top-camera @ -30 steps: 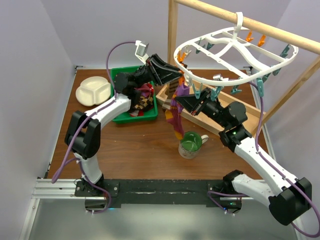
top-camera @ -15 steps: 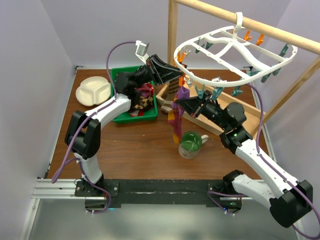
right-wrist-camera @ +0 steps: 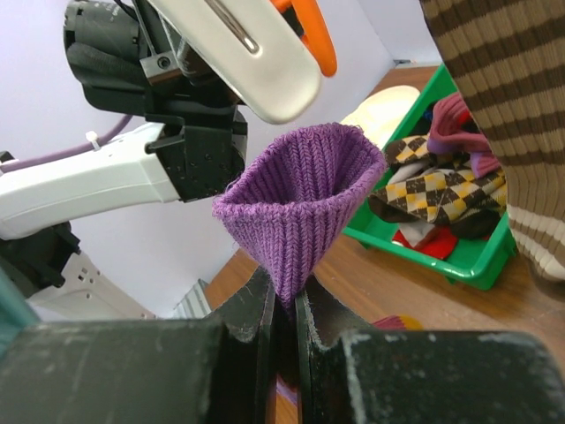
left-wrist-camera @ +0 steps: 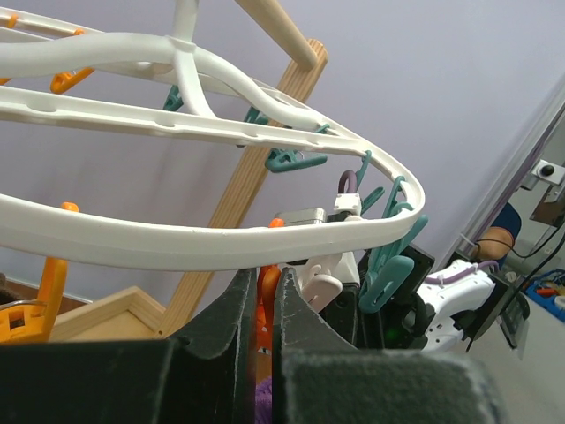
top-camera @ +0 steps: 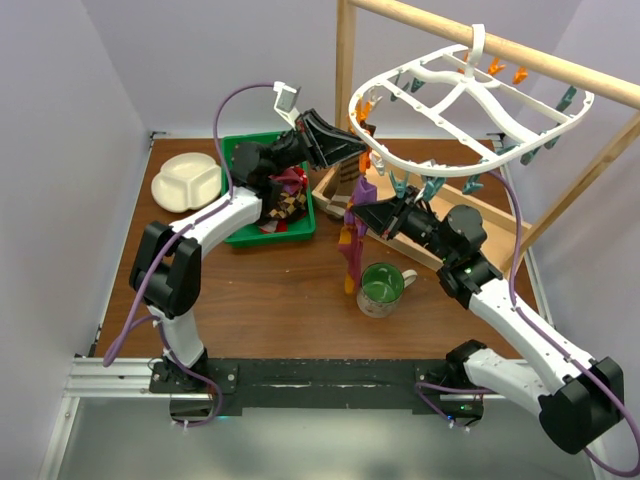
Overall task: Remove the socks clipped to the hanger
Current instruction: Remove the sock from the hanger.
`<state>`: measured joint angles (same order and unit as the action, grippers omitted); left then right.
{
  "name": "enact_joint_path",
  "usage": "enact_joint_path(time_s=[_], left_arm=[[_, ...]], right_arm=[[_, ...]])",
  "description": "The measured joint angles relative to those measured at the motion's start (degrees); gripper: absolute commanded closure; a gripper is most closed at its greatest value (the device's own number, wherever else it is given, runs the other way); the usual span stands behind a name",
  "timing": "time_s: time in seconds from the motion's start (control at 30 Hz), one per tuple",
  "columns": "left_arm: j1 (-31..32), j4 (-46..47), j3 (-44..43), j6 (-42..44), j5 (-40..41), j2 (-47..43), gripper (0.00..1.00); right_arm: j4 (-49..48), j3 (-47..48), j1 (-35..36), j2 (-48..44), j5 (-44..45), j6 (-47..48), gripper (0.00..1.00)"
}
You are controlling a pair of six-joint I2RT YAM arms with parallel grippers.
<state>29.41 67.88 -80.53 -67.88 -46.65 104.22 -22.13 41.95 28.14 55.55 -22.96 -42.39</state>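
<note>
1. Nearest the arm bases, a green ceramic mug [top-camera: 382, 286] stands on the brown wooden tabletop [top-camera: 250, 290]. It sits just under the action and looks to have no part in it.
2. Above the mug, the right gripper [top-camera: 362, 212] is closed on the open cuff of the purple rib-knit sock [right-wrist-camera: 300, 199], pinching one fold of the knit. The rest of the sock hangs down toward the mug. I'd say it grips there so the sock comes away under control instead of dropping.
3. Just beyond, the left gripper [top-camera: 347, 152] reaches up to the rim and is clamped on the small orange plastic clip [left-wrist-camera: 266, 296], presumably squeezing it to open its mouth. Whether the cuff is free of the clip, I cannot tell.
4. Behind and to the left, the green plastic bin [right-wrist-camera: 428, 249] holds a brown-cream checkered sock [right-wrist-camera: 433, 190] among others, so it is the likely drop spot.
5. Farthest off, the white plastic oval hanger [left-wrist-camera: 177, 240] hangs tilted by its hook from the pale wooden pole [top-camera: 530, 68], with teal clips [left-wrist-camera: 296, 161] along its rim.
</note>
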Motion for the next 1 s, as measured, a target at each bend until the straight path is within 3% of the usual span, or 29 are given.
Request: enact_joint_path(time_s=[1.0], left_arm=[[0.0, -4.3, 0.0, 3.0, 0.7, -0.9, 0.90]], right_arm=[[4.0, 0.8, 0.0, 0.7, 2.4, 4.5, 0.98]])
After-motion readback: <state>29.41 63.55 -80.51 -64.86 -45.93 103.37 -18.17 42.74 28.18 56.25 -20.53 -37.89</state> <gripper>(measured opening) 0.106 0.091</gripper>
